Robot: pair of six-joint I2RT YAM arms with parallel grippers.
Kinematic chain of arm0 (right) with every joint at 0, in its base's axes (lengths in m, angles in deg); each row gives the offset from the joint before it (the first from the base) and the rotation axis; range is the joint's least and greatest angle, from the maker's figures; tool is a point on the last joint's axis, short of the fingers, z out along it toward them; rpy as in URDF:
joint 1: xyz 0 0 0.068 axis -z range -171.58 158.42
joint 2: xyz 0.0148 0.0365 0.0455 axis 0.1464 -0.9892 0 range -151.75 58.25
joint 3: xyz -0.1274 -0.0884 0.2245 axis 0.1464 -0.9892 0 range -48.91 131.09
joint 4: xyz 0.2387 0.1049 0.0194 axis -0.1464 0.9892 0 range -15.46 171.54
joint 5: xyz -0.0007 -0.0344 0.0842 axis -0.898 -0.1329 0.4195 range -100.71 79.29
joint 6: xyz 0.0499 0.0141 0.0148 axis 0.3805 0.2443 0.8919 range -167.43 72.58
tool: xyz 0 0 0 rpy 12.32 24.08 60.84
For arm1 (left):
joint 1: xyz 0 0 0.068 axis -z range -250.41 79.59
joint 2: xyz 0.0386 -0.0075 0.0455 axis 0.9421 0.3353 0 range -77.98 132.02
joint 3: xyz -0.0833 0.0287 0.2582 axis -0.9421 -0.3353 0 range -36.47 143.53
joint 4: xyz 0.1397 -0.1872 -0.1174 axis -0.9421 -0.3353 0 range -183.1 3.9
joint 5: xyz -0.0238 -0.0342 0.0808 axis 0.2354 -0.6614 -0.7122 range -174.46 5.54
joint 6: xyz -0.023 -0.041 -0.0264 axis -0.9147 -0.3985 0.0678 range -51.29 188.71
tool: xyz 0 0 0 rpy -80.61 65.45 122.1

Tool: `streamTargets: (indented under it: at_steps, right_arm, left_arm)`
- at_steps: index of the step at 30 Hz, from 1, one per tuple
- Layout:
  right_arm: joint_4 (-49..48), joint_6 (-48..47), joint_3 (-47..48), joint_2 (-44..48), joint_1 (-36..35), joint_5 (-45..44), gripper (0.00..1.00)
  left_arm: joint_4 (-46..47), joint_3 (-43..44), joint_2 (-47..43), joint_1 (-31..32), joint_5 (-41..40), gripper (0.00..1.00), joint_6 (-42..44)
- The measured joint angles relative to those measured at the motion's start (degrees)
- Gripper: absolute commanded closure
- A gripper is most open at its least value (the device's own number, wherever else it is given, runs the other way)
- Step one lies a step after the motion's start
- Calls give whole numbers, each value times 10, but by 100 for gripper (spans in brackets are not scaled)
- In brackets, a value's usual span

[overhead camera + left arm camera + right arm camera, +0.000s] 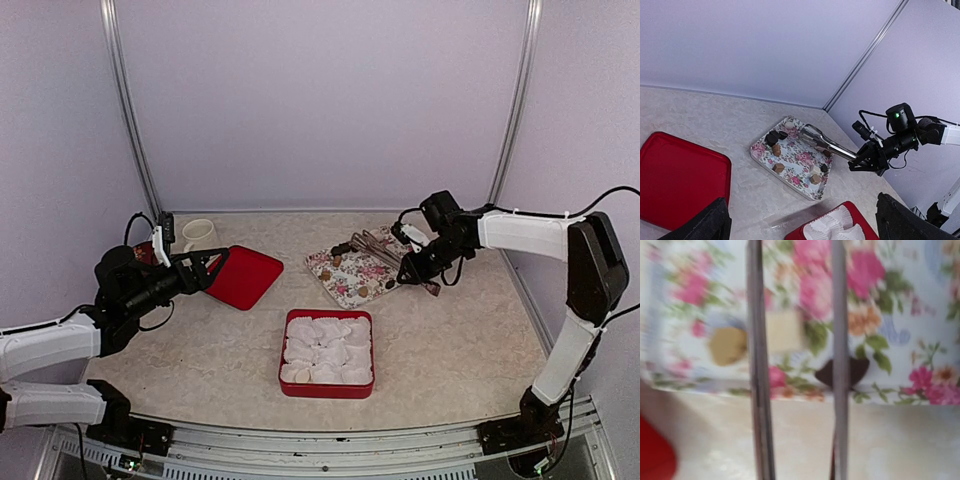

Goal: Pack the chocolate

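The chocolate lies on a floral tray point(345, 278): several tiny pieces, dark point(772, 137), tan point(778, 167) and cream point(815, 170). My right gripper point(412, 265) is shut on metal tongs point(827, 142), whose open tips reach over the tray's far side. In the right wrist view the two tong arms point(756, 360) frame a cream piece point(785, 330), with a tan piece point(727, 346) to the left and a dark piece point(842, 372) behind the right arm; my own fingers are hidden there. My left gripper point(208, 270) is open and empty, beside the red lid point(243, 277).
A red box point(283, 352) filled with white crinkled paper cups point(328, 350) stands at the near centre. A white mug point(198, 233) stands at the back left. The red lid also shows in the left wrist view point(675, 180).
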Motion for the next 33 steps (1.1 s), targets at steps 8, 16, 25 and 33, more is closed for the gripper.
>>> streamTargets:
  at_steps: [8, 16, 25, 33]
  right_arm:
    - [23, -6, -4, 77, -2, 45, 77]
    - [95, -15, -10, 180, -39, 73, 77]
    - [161, 16, -59, 271, -146, 106, 77]
    - [193, 68, -131, 327, -218, 128, 77]
  left_arm:
    - [-1, 0, -15, 0, 0, 1, 3]
    - [-12, 0, -23, 0, 1, 1, 3]
    - [-38, 4, -33, 0, 2, 1, 3]
    - [-45, 10, -36, 0, 2, 1, 1]
